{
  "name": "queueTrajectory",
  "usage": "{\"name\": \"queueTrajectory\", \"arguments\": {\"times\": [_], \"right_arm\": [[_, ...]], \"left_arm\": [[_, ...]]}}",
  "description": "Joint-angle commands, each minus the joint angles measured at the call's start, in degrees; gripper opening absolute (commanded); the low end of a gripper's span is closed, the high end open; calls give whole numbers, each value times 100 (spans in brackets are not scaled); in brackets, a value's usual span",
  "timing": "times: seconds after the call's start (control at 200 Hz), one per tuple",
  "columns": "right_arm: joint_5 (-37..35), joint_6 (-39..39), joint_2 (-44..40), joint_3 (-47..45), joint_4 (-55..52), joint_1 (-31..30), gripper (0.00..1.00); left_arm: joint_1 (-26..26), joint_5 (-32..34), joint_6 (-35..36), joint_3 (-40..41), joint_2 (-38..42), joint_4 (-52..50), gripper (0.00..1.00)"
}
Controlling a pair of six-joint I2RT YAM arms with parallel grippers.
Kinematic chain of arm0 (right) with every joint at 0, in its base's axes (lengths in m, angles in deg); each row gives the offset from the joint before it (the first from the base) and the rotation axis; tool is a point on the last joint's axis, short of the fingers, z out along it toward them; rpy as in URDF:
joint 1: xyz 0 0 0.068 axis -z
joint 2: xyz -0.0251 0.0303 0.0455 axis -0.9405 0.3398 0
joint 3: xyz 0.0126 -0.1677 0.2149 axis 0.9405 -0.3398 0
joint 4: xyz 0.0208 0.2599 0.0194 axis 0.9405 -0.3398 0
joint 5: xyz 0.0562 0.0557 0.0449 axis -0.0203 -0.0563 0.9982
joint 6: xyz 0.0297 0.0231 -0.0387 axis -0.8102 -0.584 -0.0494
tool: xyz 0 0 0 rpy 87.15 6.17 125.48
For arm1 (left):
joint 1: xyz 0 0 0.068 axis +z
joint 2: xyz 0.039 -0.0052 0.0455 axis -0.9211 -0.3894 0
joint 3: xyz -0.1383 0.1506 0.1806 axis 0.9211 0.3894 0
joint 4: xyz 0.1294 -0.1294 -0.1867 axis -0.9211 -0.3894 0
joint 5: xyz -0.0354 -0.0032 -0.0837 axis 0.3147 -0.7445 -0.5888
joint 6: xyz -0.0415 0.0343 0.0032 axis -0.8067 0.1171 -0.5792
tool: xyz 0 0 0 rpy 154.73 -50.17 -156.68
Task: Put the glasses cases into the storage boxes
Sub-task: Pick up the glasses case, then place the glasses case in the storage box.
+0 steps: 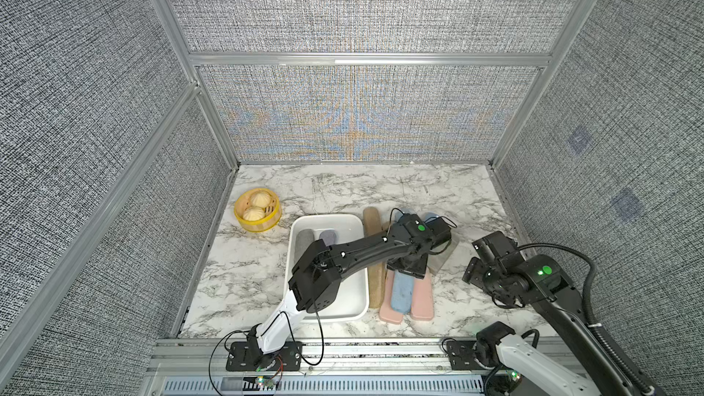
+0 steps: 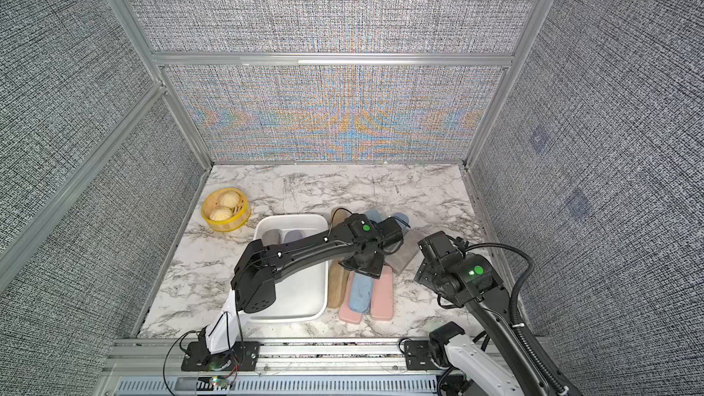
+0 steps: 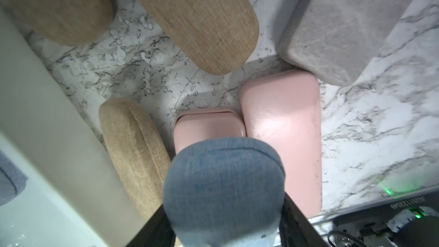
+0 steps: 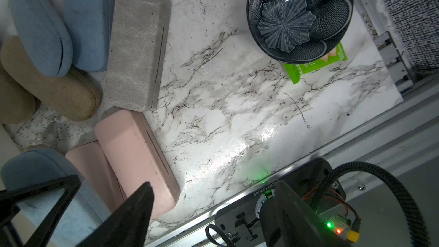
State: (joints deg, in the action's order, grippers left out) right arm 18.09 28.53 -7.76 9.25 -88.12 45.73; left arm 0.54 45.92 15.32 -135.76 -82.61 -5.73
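Observation:
My left gripper [image 3: 224,219] is shut on a blue glasses case [image 3: 224,181], one black finger pressed against each side. In both top views this blue case [image 1: 402,291] lies over two pink cases [image 1: 422,300], to the right of the white storage box [image 1: 304,220]. The box holds a grey case [image 1: 303,241] and a lilac one [image 1: 328,238]. Tan cases [image 1: 376,287], a grey blocky case [image 4: 137,51] and two more blue cases [image 4: 38,29] lie around the left gripper. My right gripper [image 4: 213,191] hangs open and empty over bare marble, right of the pile.
A round yellow basket of buns [image 1: 257,209] stands at the back left. A dark patterned bowl [image 4: 299,15] rests on a green packet [image 4: 316,66] near the right wall. An aluminium rail [image 1: 381,348] runs along the front edge, and textured walls enclose the table.

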Motion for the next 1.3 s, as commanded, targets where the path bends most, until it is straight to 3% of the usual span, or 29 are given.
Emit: {"name": "queueTrajectory", "arguments": {"times": [0.0,0.23,0.42,0.64,0.95,1.296], "right_arm": [[-119,46,38,77,-140,5,81],[12,151,65,83,11,4,81],[210,194,193,161,71,-3,81],[384,190,329,206,115,-18,81],[387,134,331,191,54,-87,80],[408,124,468,153,115,-135,80]], "left_arm": [[67,252,-13,-42,255,-26,60],[513,750,123,100,1079,-480,59],[1324,1146,407,1007,1952,-482,59],[2215,1001,861,2062,2344,-22,59],[2532,551,991,2382,1600,529,58],[2641,448,1062,2009,783,729,57]]}}
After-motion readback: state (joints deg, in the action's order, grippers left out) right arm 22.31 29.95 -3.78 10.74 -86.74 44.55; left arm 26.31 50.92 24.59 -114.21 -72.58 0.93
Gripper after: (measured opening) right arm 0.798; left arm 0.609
